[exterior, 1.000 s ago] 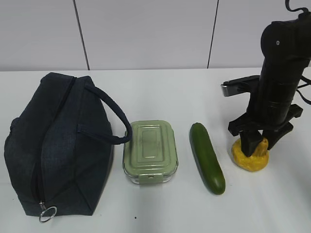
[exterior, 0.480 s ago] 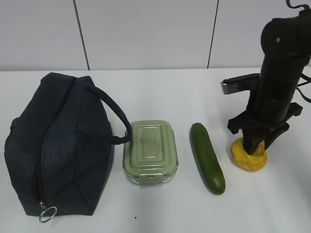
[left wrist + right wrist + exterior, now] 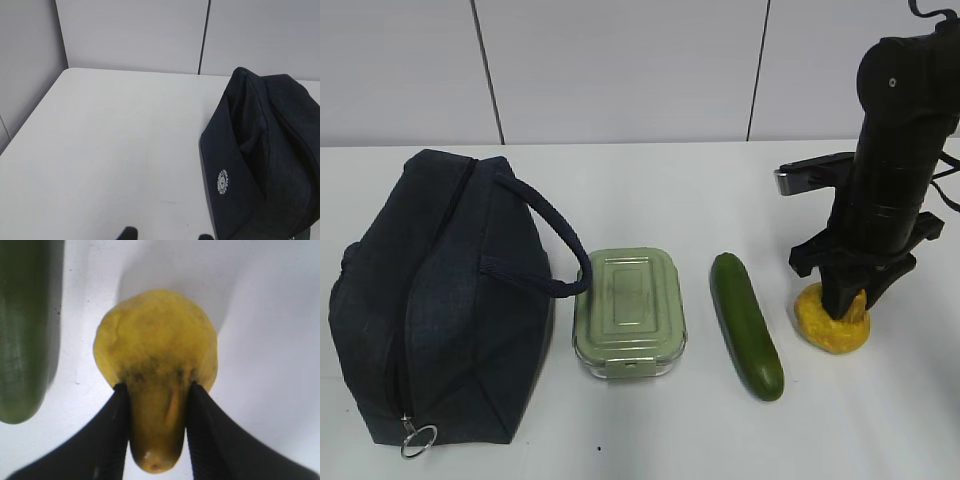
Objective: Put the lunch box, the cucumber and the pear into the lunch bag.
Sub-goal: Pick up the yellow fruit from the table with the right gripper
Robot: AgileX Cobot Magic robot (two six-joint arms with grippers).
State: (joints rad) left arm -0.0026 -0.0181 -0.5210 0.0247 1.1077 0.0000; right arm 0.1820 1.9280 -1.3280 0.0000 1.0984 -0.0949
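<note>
White table [image 3: 650, 200] with a closed lunch bag [image 3: 430, 300] at left (zip shut); right gripper [image 3: 156, 410] clamps the pear [image 3: 155, 365] by its narrow stem end, likely readying a lift.

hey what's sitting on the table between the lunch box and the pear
The cucumber lies between the lunch box and the pear, apart from both; the exterior view shows it.
</note>
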